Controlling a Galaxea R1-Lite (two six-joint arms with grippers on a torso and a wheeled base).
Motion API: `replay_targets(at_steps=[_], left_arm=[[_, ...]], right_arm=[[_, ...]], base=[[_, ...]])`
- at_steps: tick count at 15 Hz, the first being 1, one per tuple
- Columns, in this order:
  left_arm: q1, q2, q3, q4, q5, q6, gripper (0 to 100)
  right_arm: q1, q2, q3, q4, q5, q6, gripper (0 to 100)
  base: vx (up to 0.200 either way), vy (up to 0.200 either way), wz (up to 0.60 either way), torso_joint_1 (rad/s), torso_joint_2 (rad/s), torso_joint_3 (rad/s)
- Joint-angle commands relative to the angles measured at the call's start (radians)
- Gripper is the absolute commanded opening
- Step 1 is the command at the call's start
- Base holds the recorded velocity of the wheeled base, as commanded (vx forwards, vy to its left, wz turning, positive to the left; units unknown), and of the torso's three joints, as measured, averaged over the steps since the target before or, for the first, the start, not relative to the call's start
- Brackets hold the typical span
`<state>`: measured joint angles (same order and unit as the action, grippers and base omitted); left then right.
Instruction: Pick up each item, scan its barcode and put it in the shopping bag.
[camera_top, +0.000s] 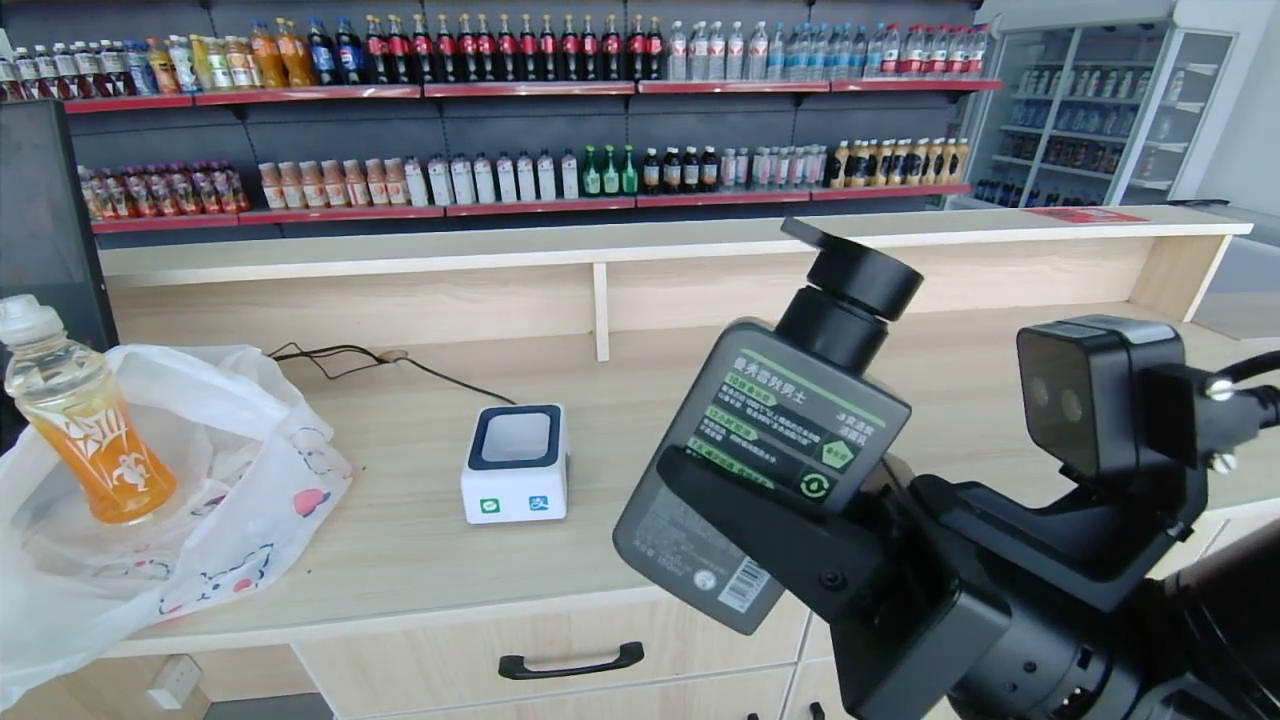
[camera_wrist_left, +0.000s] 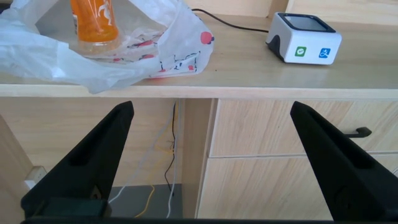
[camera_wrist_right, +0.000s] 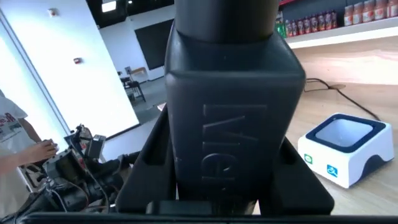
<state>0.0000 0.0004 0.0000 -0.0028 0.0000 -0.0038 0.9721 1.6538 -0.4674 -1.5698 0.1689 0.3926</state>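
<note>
A dark grey bottle (camera_top: 790, 420) with a black cap hangs tilted in the air, right of the scanner, with my right gripper (camera_top: 730, 505) shut on its lower half. A barcode label shows near its base. In the right wrist view the bottle (camera_wrist_right: 230, 106) sits between the fingers of the right gripper (camera_wrist_right: 224, 168). The white scanner (camera_top: 515, 460) with a dark-rimmed top stands mid-counter. At the left lies the white shopping bag (camera_top: 230, 440), and an orange drink bottle (camera_top: 85, 420) stands in it. My left gripper (camera_wrist_left: 211, 109) is open in front of the counter edge, holding nothing.
The wooden counter (camera_top: 400, 540) has a raised back ledge (camera_top: 600, 250) and drawers with a black handle (camera_top: 570, 662) below. A black cable (camera_top: 440, 375) runs from the scanner to the back. A dark screen (camera_top: 45, 220) stands at the far left.
</note>
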Motion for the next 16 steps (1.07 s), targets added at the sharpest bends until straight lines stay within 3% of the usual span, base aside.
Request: replay_targets(at_steps=[1, 16], left_arm=[[0.000, 0.000, 0.000, 0.000, 0.000, -0.001, 100], [0.000, 0.000, 0.000, 0.000, 0.000, 0.001, 100]], right_arm=[[0.005, 0.007, -0.040, -0.001, 0.014, 0.006, 0], [-0.016, 0.009, -0.112, -0.001, 0.032, 0.080, 0]], base=[[0.000, 0.000, 0.00, 0.000, 0.00, 0.000], [0.000, 0.000, 0.00, 0.000, 0.00, 0.000]])
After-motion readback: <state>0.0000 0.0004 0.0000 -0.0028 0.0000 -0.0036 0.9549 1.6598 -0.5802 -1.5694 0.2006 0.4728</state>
